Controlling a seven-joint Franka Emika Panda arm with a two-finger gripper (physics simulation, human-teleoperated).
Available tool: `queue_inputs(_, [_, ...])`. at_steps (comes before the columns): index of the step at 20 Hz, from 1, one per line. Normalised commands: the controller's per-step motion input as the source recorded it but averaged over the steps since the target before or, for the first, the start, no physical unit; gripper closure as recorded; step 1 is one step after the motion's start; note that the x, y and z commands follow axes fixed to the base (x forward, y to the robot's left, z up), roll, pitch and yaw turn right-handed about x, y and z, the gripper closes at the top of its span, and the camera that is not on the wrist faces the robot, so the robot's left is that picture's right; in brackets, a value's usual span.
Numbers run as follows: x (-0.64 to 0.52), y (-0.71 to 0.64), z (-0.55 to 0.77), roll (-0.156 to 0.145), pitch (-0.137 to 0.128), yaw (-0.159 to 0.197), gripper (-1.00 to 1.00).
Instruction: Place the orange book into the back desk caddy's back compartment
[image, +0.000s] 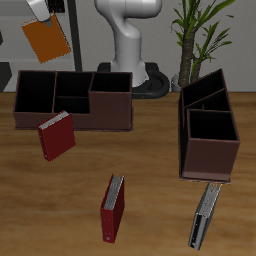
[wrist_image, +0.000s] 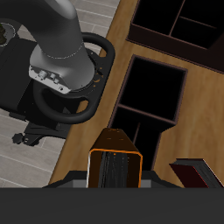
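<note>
1. One small bright orange hardcover book (image: 44, 40) hangs in my hand (image: 41, 12), lifted well above the tabletop (image: 150, 190) and behind the long, low dark brown back desk caddy (image: 72, 100); my fingers are pinched on its upper edge.
2. In the wrist view the orange book (wrist_image: 114, 162) shows edge-on between my fingers, dark grey pages framed by orange covers, with the caddy's open cells (wrist_image: 153, 92) below it.
3. I judge it light and stiff: a hardcover should not sag, but smooth covers could slip or swing if I jolt it. It looks tilted in the exterior view, so it may pivot in the grip.
4. Holding near one edge, across the closed covers, seems right; that leaves the free end to enter a cell first.
5. Next I would bring it over the caddy's back compartment, square it with the dividers, and lower slowly so a corner does not catch a wall.
6. Two dark red books (image: 57, 135) (image: 113, 207) lie in front of the caddy.
</note>
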Motion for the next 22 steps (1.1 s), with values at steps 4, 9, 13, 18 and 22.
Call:
queue_inputs(4, [0.04,-0.11,-0.07,-0.027,0.01,0.007,1.0])
queue_inputs(9, [0.04,-0.29,0.01,-0.06,-0.01,-0.015,1.0])
queue_inputs(13, [0.08,-0.37,0.14,-0.09,-0.051,-0.021,1.0])
queue_inputs(18, [0.01,-0.12,0.06,-0.036,-0.022,-0.067,1.0])
queue_inputs(22, [0.07,-0.16,0.03,-0.074,-0.015,-0.031,1.0])
